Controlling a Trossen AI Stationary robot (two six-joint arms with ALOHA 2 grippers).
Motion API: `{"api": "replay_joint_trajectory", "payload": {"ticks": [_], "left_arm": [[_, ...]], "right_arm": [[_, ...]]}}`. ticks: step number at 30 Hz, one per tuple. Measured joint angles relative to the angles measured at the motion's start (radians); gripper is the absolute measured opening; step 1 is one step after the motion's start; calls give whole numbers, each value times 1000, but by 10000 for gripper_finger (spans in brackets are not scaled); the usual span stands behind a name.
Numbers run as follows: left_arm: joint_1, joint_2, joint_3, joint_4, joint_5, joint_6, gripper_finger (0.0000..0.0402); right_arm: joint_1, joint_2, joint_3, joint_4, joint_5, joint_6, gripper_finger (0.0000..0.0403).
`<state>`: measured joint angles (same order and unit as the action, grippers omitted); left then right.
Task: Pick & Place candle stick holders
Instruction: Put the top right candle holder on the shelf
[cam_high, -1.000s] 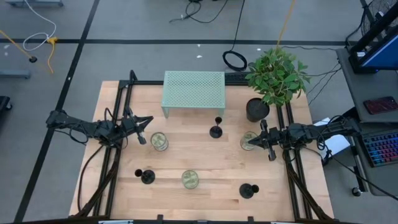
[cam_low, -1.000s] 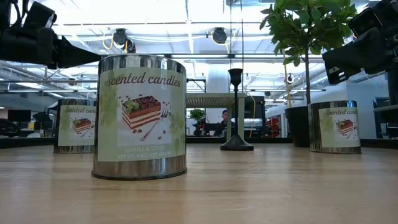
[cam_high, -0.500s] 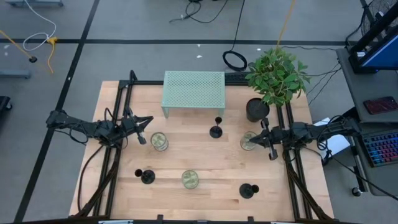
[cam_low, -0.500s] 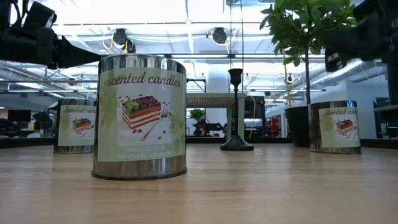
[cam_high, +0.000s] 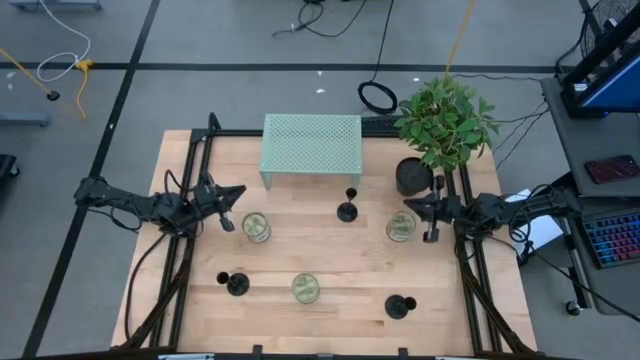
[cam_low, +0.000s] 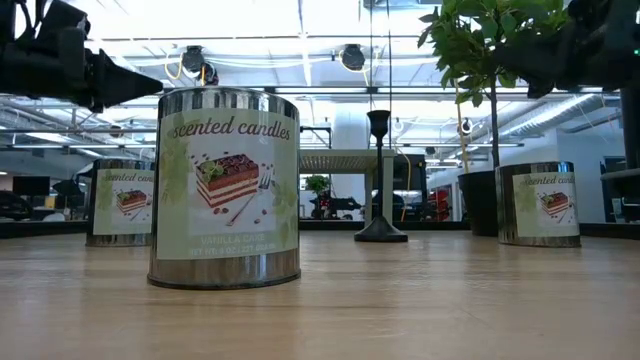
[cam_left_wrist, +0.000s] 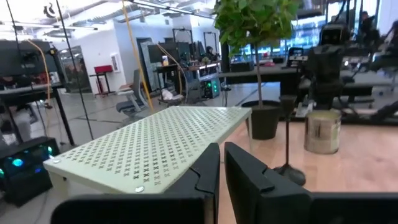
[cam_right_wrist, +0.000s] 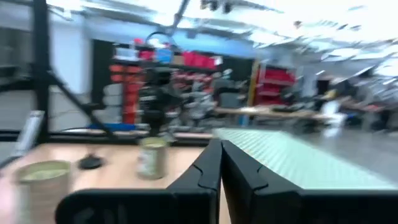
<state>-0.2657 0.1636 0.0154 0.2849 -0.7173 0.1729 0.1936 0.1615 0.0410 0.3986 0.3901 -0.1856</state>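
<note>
With both my grippers (cam_high: 228, 205) (cam_high: 412, 212) closed and empty, three candle tins (cam_high: 256, 227) sit mid-table with greenish lids on.

Even overhead light falls on the pale wood table (cam_high: 330, 255) in the high view, with only short, soft shadows. At table height, ceiling fixtures glare white toward 12 o'clock, silhouetting the dark arms; the nearest candle tin (cam_low: 227, 187) is crisp, its metal rim shining. The right wrist view is smeared with motion blur. The left wrist view is sharper, though the perforated green shelf (cam_left_wrist: 158, 144) softens up close.
</note>
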Motion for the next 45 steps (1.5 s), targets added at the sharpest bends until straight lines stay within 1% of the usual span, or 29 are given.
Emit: {"api": "replay_joint_trajectory", "payload": {"ticks": [4,7,10,12,15,18,21,23,26,30,32,33,38,42,45], "left_arm": [[0,0,0,29,27,19,31],[0,0,0,28,87,20,31],[0,0,0,28,155,-20,31],[0,0,0,28,176,-29,32],[0,0,0,33,163,-16,47],[7,0,0,55,171,-22,76],[15,1,0,63,195,-29,111],[23,3,0,65,205,-37,133],[37,26,0,93,215,-79,160],[48,88,0,159,256,-131,178],[49,127,0,217,290,-155,179],[49,147,0,249,303,-160,177],[48,259,0,381,328,-190,168],[48,359,2,434,328,-214,164],[48,429,14,472,327,-216,164]], "right_arm": [[-5,13,0,113,0,-93,4],[-5,31,0,148,-1,-56,6],[-5,58,0,150,0,-35,21],[-4,81,0,158,-1,-33,39],[-4,117,0,172,-2,7,77],[-4,160,0,178,-2,75,118],[-4,220,0,215,-2,99,151],[-4,279,0,272,-3,99,167],[-4,386,0,397,-5,100,179],[-17,558,11,553,-58,145,182],[-35,645,38,565,-50,172,182],[-48,689,54,543,-49,178,181],[-105,891,165,538,-54,216,179],[-140,1003,212,538,-55,252,179],[-163,1079,237,533,-55,323,179]]}}
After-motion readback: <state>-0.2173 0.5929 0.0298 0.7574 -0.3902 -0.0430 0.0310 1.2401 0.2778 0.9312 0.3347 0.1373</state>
